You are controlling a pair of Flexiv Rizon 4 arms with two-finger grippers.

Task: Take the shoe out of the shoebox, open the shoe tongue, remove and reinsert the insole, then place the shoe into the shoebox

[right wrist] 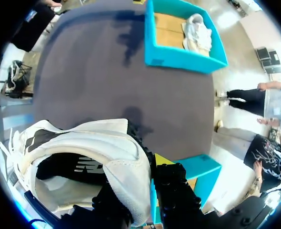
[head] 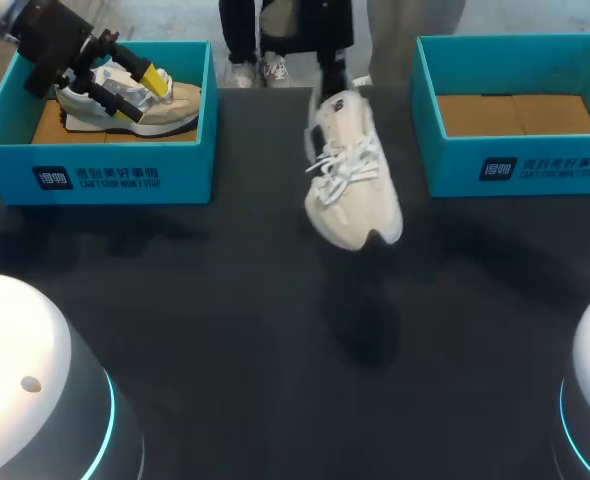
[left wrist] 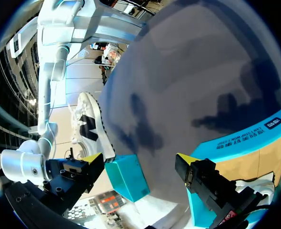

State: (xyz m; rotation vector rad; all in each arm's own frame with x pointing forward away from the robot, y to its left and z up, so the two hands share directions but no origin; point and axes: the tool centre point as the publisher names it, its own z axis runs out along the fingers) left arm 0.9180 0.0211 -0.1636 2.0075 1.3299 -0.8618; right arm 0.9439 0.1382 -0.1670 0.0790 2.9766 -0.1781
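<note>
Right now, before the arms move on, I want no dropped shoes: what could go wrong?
The white shoe hangs toe-down above the table, pinched only at its heel by the right gripper; it might slip out. Its loose laces could snag on something. The open left gripper is held high, clear of the left shoebox and the sneaker inside; a careless move down might knock the box wall or shoe.

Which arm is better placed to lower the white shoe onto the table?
Right: the right tool grips the white shoe at the heel; the left tool is open, clear of the left shoebox.
</note>
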